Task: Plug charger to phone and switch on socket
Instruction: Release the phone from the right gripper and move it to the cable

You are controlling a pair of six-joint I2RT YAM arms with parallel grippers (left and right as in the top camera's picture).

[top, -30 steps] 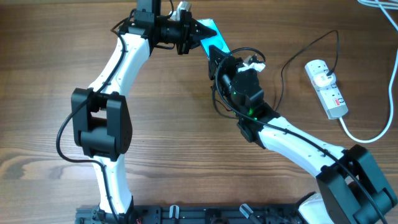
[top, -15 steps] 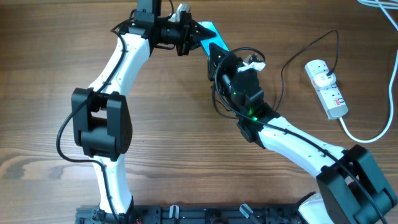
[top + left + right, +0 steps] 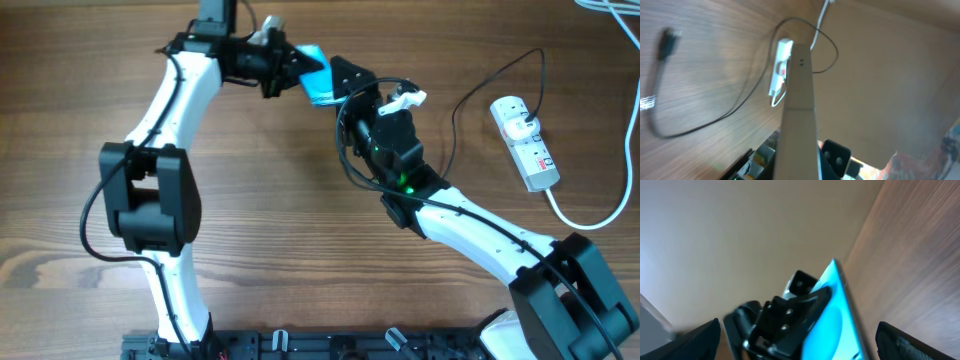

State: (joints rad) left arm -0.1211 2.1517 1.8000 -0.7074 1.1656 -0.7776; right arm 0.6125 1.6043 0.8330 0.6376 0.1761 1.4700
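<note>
Robotics lab workbench. A left arm [image 3: 178,100] and right arm [image 3: 480,235], white and black, rise from a black rail [image 3: 300,345] at a wood-grain table [image 3: 300,250]. Plain beige wall [image 3: 740,230].

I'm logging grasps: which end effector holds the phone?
The left end effector, shut on the phone; the right end effector beside it stands open, holding nothing.

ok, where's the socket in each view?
Overhead: socket near the right edge.
Left wrist: top centre, blurred, white with a red spot.
Right wrist: not in it.
Landmark: the black charger cable looping beside it, in overhead and left wrist.
</note>
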